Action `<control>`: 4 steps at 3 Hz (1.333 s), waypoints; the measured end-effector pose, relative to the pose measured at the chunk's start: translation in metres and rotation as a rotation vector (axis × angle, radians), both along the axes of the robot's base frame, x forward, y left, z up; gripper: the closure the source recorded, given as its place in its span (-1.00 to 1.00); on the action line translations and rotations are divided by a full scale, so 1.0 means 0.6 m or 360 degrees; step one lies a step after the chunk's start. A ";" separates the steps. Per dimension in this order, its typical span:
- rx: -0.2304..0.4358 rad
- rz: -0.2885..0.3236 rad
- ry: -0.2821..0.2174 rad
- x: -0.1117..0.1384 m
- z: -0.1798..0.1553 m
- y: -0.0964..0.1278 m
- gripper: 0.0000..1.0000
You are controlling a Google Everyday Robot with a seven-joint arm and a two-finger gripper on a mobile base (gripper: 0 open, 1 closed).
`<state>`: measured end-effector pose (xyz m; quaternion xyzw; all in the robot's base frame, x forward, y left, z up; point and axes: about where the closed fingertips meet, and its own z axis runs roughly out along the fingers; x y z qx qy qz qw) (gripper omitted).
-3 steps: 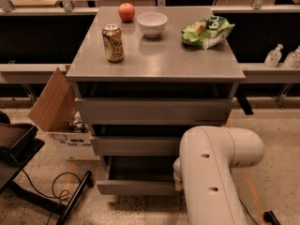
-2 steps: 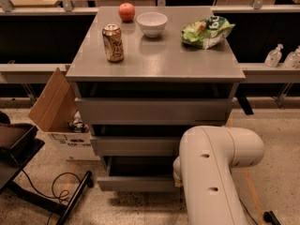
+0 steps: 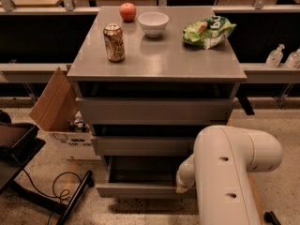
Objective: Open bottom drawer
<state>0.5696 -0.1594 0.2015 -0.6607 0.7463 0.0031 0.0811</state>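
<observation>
The grey cabinet (image 3: 154, 60) has three drawers. The bottom drawer (image 3: 136, 190) is pulled out toward me, its plain flat front low near the floor and its dark tray (image 3: 143, 168) showing behind it. The top drawer (image 3: 154, 110) and middle drawer (image 3: 140, 145) stand shut. My white arm (image 3: 229, 172) comes down at the lower right and reaches to the drawer's right end. The gripper pokes out just left of the arm's wrist (image 3: 185, 176), close to the drawer's right front corner.
On the cabinet top stand a can (image 3: 114, 42), an apple (image 3: 127, 11), a white bowl (image 3: 153, 23) and a green chip bag (image 3: 208, 31). An open cardboard box (image 3: 58, 111) sits on the floor at the left. A dark stand with cable (image 3: 28, 172) lies at lower left.
The bottom drawer has slid a little farther out toward me. The arm has stayed at its right end.
</observation>
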 end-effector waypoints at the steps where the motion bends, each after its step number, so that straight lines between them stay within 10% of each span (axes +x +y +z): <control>1: 0.0081 -0.0045 0.0034 -0.049 0.016 -0.002 1.00; 2: 0.0081 -0.0045 0.0034 -0.049 0.017 -0.002 1.00; 4: 0.0082 -0.0044 0.0037 -0.050 0.017 -0.001 0.20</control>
